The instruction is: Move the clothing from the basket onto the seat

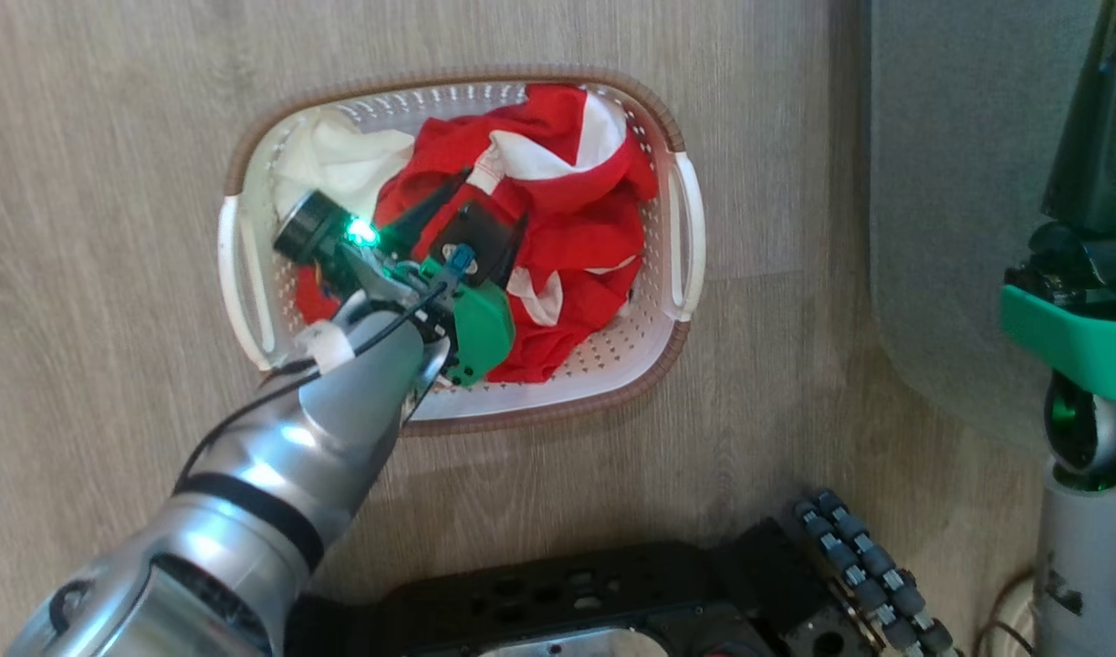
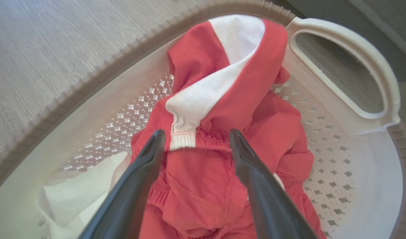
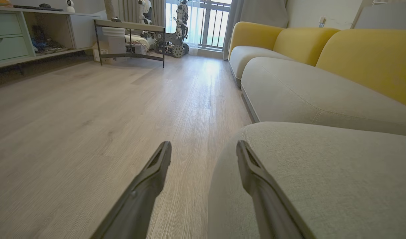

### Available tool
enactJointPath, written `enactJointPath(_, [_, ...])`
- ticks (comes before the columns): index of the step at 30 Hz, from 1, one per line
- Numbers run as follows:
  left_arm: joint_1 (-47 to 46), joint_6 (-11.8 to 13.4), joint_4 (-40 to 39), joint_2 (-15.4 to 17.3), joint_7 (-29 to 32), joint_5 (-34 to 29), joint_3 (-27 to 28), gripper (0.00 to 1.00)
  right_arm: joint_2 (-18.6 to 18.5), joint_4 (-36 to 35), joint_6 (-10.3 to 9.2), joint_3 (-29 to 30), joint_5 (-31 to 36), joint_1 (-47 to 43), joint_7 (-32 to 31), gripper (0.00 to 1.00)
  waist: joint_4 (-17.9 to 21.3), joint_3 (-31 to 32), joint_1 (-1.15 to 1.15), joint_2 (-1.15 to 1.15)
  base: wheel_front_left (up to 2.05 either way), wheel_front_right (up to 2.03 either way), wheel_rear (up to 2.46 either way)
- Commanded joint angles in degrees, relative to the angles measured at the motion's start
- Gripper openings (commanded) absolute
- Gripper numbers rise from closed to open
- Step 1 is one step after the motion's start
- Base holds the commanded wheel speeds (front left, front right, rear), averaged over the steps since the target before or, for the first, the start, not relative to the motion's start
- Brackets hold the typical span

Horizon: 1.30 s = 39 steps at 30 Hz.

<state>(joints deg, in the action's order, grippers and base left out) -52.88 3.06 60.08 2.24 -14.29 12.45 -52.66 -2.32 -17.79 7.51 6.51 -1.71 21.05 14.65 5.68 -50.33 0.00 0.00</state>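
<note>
The basket (image 1: 690,228) stands on the wooden floor, white and perforated with a brown rim. Red clothing (image 1: 576,237) with white panels lies crumpled inside it. My left gripper (image 1: 489,203) hangs open just over the pile. In the left wrist view its fingers straddle a white-banded waistband of the clothing (image 2: 242,99), inside the basket (image 2: 342,39), with nothing pinched between them at the left gripper (image 2: 196,134). The grey-green seat (image 1: 959,228) lies to the basket's right. My right gripper (image 1: 1100,82) is raised by it, and the right gripper (image 3: 203,144) stands open and empty at the edge of the seat (image 3: 322,172).
A white cloth (image 1: 338,160) lies in the basket's far left corner. My dark wheeled base (image 1: 612,593) sits near the bottom. Yellow backrests (image 3: 365,56) line the sofa; a low table (image 3: 129,26) and a cabinet (image 3: 10,39) stand far across the floor.
</note>
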Motion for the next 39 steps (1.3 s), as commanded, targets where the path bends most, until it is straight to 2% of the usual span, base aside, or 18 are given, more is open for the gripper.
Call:
enactJointPath(1, [0.0, 0.3, -0.2, 0.6, -0.7, 0.5, 0.2, 1.0, -0.6, -2.3, -0.02, -1.3, -0.6, -0.5, 0.3, 1.0, 0.5, -0.8, 0.0, 0.0, 0.0, 0.0, 0.0])
enactJointPath(13, [-4.0, 0.5, 5.1, 0.6, 2.4, 3.6, -4.6, 1.0, -0.6, -3.5, -0.02, -1.4, -2.0, 0.5, 0.3, 1.0, 2.1, -4.8, 0.0, 0.0, 0.0, 0.0, 0.0])
enactJointPath(23, [-4.3, 2.9, 6.9, 0.6, 6.0, 5.5, -7.5, 1.0, -0.6, -3.7, -0.02, -1.4, -2.3, 0.9, 0.3, 1.0, 2.3, -5.6, 0.0, 0.0, 0.0, 0.0, 0.0])
enactJointPath(24, [-4.4, 3.1, 6.9, 0.6, 6.2, 5.8, -7.8, 0.85, -0.6, -3.7, -0.02, -1.3, -2.3, 0.9, 0.3, 1.0, 2.3, -5.7, 0.0, 0.0, 0.0, 0.0, 0.0])
enactJointPath(26, [-4.5, 3.6, 6.9, 0.6, 6.3, 6.3, -8.1, 0.45, -0.6, -3.7, -0.02, -1.3, -2.4, 1.0, 0.3, 1.0, 2.4, -5.7, 0.0, 0.0, 0.0, 0.0, 0.0])
enactJointPath(27, [-4.6, 3.8, 6.7, 0.6, 6.2, 6.9, -8.5, 0.02, -0.6, -3.5, -0.02, -1.3, -2.4, 1.1, 0.3, 1.0, 2.4, -5.7, 0.0, 0.0, 0.0, 0.0, 0.0])
enactJointPath(39, [-3.0, 4.4, 3.4, 0.6, 1.3, 11.7, -9.6, 0.0, -0.6, -1.1, -0.02, -1.5, -2.7, 1.5, 0.3, 1.0, 1.6, -1.1, 0.0, 0.0, 0.0, 0.0, 0.0])
